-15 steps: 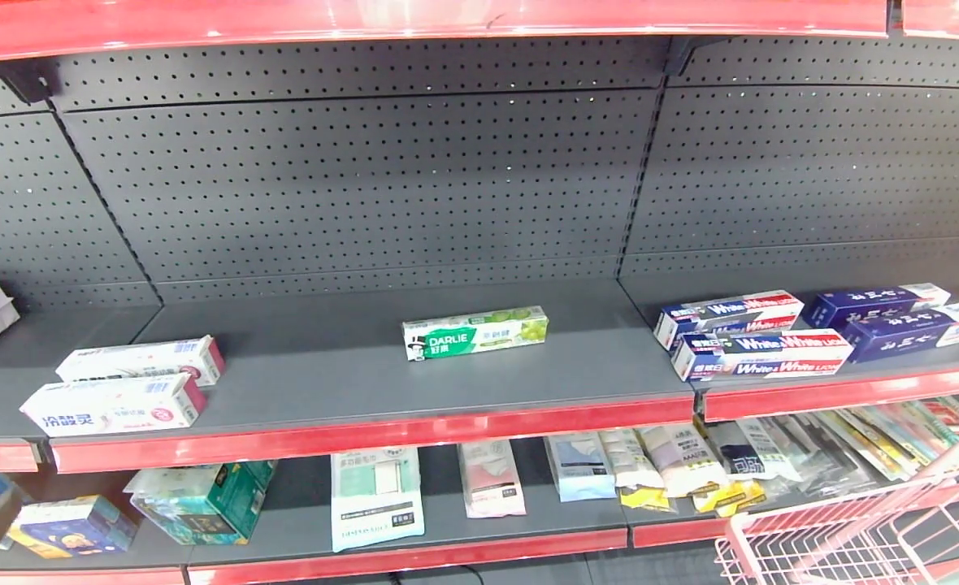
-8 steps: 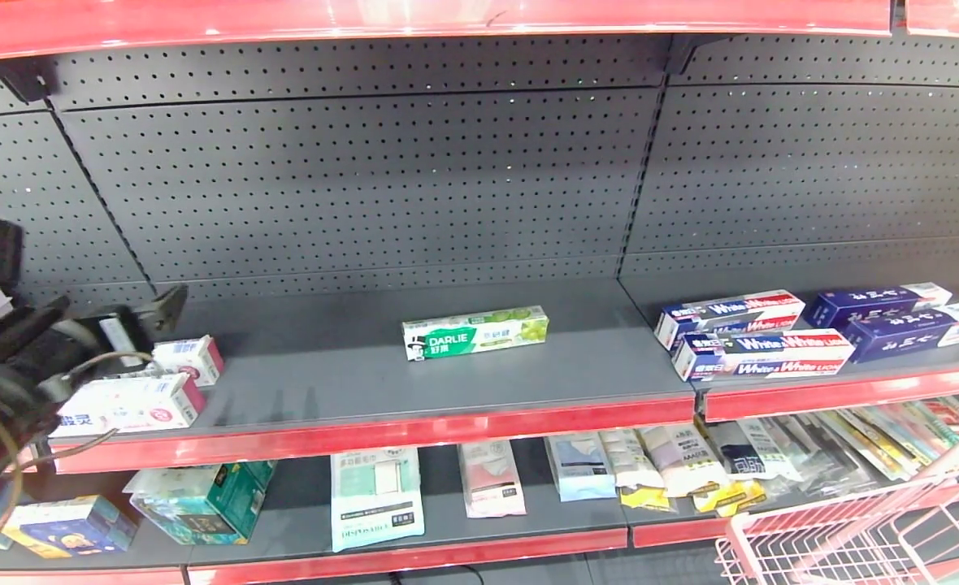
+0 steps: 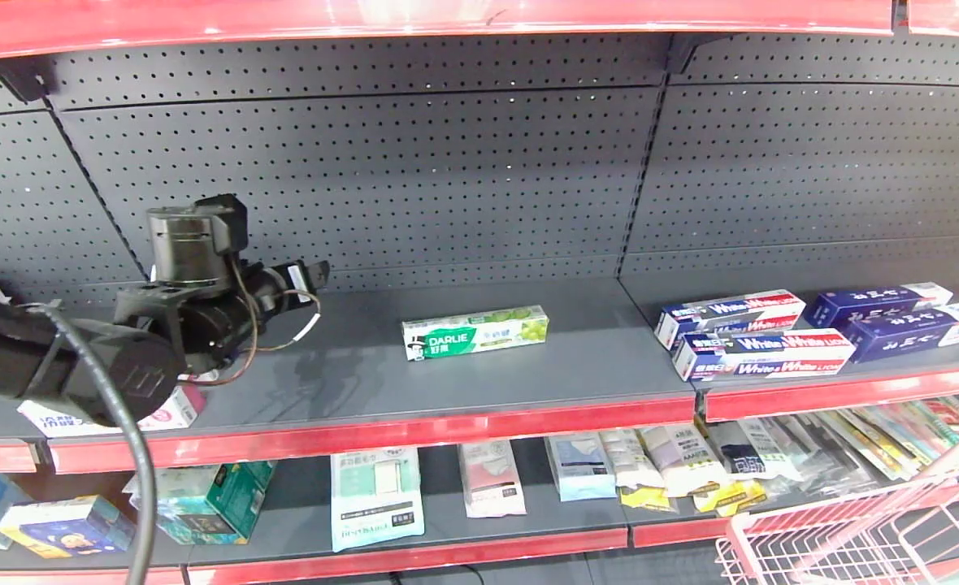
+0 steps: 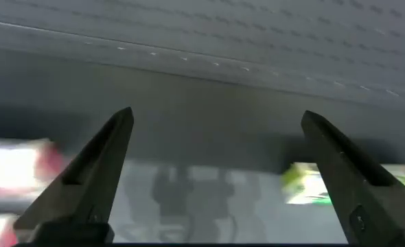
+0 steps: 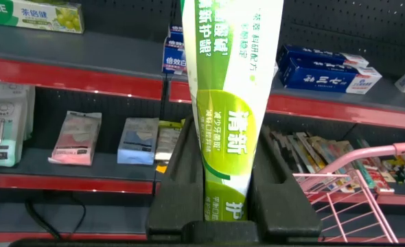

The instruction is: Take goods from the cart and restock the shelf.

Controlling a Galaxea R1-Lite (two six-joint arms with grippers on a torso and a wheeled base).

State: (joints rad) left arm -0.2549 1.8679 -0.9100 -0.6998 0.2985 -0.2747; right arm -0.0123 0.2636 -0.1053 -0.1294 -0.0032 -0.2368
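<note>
A green toothpaste box (image 3: 475, 331) lies flat in the middle of the grey shelf (image 3: 349, 382); it is also the green box (image 4: 311, 186) in the left wrist view. My left gripper (image 3: 307, 280) hovers open and empty over the shelf, left of that box, with its fingers (image 4: 106, 165) spread wide. Its arm covers part of the white and pink boxes (image 3: 167, 413) at the shelf's left end. My right gripper (image 5: 233, 185) is shut on an upright green and white toothpaste box (image 5: 233, 82), held in front of the shelves.
Blue and white boxes (image 3: 744, 335) and navy boxes (image 3: 894, 317) lie on the shelf's right section. The lower shelf holds packets (image 3: 376, 496) and small cartons (image 3: 203, 500). The pink wire cart (image 3: 853, 528) stands at the lower right. Bare shelf lies around the green box.
My left arm has come in from the left and swung right along the shelf, past the white and pink boxes. The boxes on the shelf have not moved.
</note>
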